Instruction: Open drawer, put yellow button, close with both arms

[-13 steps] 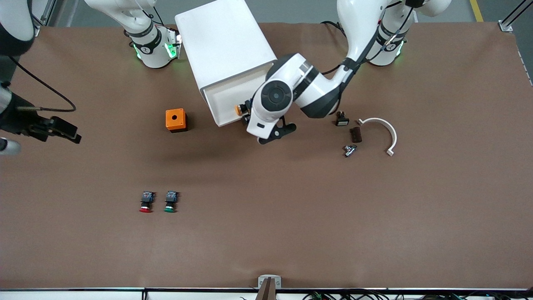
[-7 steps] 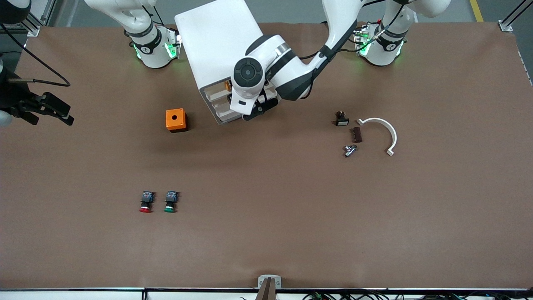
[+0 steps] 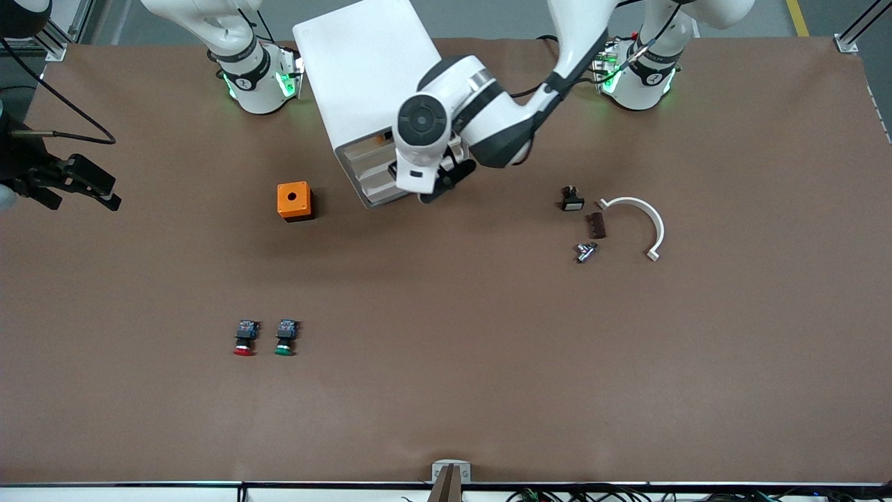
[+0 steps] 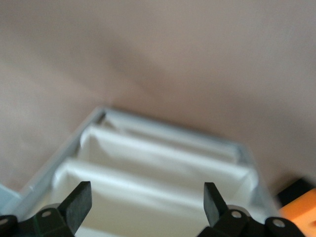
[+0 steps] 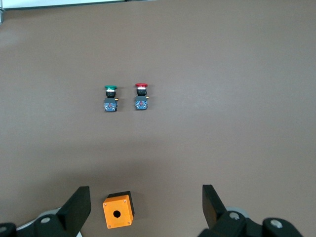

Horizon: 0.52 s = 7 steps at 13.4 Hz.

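Note:
The white cabinet (image 3: 369, 77) lies between the arms' bases, its four drawer fronts facing the front camera. The topmost drawer (image 3: 359, 148) sits pushed in, level with the lower ones. A speck of the yellow button (image 3: 380, 138) shows in it. My left gripper (image 3: 440, 183) hangs just in front of the drawer fronts, open and empty. In the left wrist view it (image 4: 146, 202) is close over the white drawer fronts (image 4: 163, 163). My right gripper (image 3: 70, 183) waits up over the right arm's end of the table, open and empty (image 5: 145, 202).
An orange box with a hole (image 3: 294, 201) stands beside the cabinet toward the right arm's end. A red-capped (image 3: 244, 337) and a green-capped switch (image 3: 284, 337) lie nearer the front camera. A white curved bracket (image 3: 644, 223) and small dark parts (image 3: 582, 223) lie toward the left arm's end.
The top drawer, open a second ago with the yellow button in it, has been pushed in by my left gripper, which has since drawn back a little. My right gripper rose slightly.

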{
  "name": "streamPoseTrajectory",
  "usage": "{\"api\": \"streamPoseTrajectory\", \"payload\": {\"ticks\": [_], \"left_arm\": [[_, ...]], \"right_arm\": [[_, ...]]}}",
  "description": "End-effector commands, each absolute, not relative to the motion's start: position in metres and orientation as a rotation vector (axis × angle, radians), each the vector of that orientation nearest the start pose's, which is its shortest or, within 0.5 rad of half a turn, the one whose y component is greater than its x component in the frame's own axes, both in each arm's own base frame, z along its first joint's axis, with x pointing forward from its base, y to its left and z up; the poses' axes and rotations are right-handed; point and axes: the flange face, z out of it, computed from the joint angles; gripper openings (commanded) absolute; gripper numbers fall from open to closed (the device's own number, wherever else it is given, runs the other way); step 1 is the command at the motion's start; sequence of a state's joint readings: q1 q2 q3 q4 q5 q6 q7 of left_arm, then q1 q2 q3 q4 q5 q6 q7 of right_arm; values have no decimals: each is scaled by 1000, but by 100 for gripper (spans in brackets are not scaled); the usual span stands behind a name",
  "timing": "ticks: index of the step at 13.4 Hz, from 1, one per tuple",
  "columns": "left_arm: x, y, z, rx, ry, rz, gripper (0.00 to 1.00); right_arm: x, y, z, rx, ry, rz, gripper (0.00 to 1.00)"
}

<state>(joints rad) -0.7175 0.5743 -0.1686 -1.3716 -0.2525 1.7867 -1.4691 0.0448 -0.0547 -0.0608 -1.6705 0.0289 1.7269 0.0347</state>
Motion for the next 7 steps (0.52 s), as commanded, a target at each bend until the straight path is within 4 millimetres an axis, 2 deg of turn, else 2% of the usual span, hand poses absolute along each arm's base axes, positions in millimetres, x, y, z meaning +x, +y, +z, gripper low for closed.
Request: {"api": "streamPoseTrajectory", "payload": {"ticks": [1, 3, 4, 6, 7], "left_arm": [[528, -448, 433, -2950, -1154, 479, 100], [593, -353, 464, -2964, -1287, 361, 100], [614, -309, 478, -2975, -1290, 270, 100], [643, -228, 501, -3037, -1154, 126, 100], [650, -191, 517, -3073, -1061, 59, 100]], "right_arm": [[546, -9, 627, -3116, 76, -191, 100], [544, -10, 628, -3115, 86, -170, 100], [544, -10, 631, -3115, 83, -174, 100], [544, -10, 633, -3115, 81, -181, 100], [544, -8, 635, -3114, 76, -186, 100]]}}
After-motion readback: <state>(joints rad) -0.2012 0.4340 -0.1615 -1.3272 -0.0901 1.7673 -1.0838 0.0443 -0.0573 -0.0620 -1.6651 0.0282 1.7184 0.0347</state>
